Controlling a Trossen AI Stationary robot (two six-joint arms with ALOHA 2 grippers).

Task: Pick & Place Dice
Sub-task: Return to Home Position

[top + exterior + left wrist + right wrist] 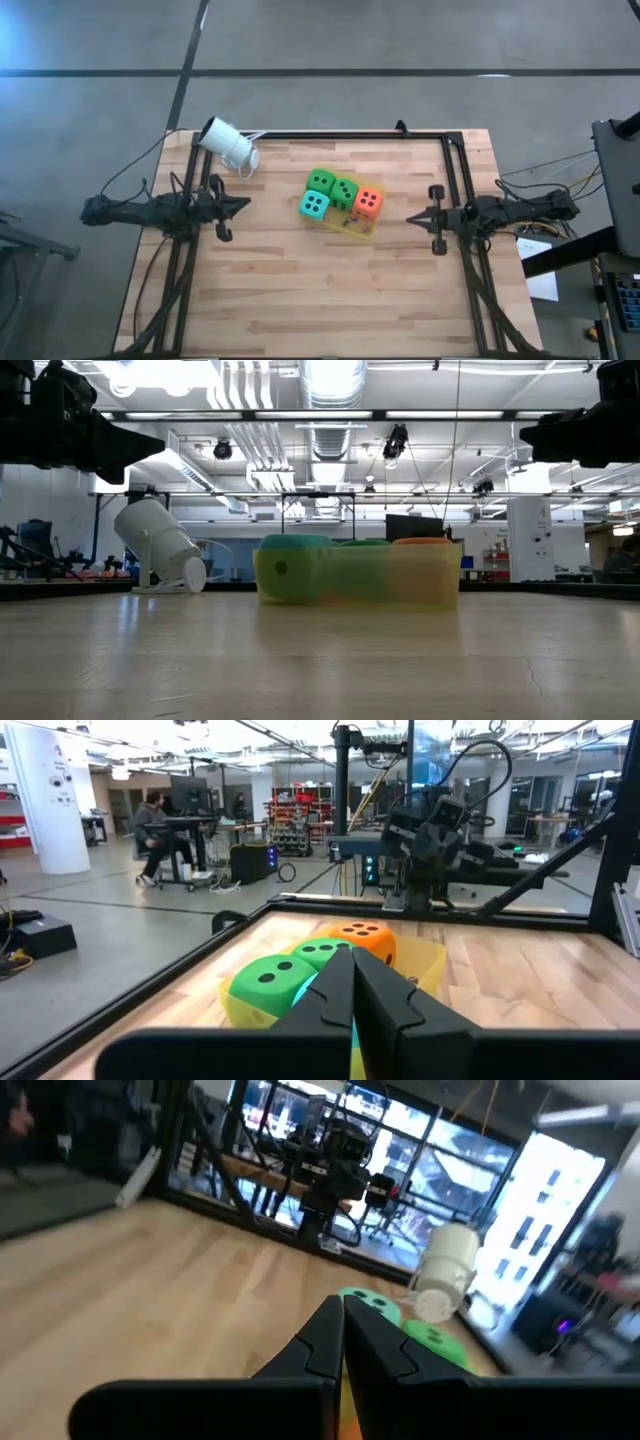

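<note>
I'm seeing the left pincer (243,205) and right pincer (411,217) hanging empty, fingers pressed together, facing each other. Between their tips the yellow bin (352,229) is holding a green die (321,182), a second green die (345,190), the teal die (314,204) and the orange-red die (368,202).

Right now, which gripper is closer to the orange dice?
The right gripper. It sits a short gap from the orange dice, while the left gripper waits farther off, beyond the teal dice.
</note>
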